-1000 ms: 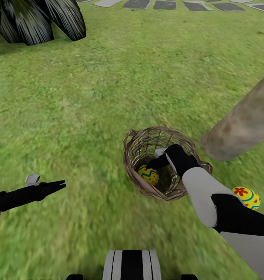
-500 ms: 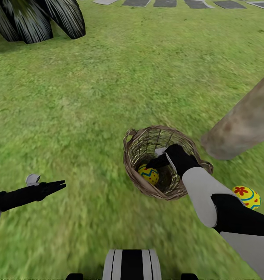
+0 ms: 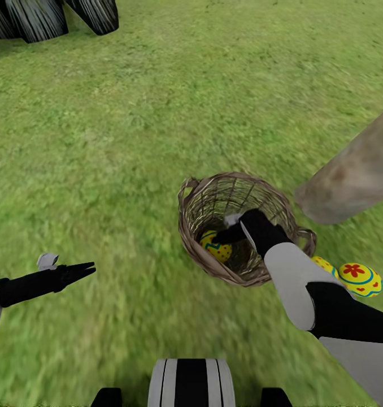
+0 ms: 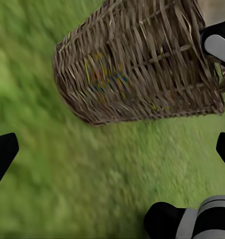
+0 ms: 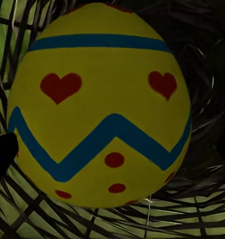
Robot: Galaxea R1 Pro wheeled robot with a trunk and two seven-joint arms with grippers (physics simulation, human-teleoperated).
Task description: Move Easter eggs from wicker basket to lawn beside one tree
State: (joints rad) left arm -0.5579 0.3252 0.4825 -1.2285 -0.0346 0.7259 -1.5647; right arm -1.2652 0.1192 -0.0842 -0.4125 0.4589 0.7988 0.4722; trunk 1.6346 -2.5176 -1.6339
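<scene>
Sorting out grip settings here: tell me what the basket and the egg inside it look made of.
The wicker basket looks like woven brown twigs, matte and rough; grass shows through gaps in its sides. The Easter egg inside looks smooth and hard with a painted finish: flat yellow, blue bands, red hearts and dots. Whether it is plastic, wood or shell cannot be told from a render.

My right gripper (image 3: 224,233) reaches down into the basket (image 3: 200,195), right at the egg (image 3: 216,246) lying inside. Two more eggs (image 3: 358,278) lie on the lawn (image 3: 129,141) right of the basket, near the tree (image 3: 355,169). My left gripper (image 3: 81,268) hangs well left of the basket.
</scene>
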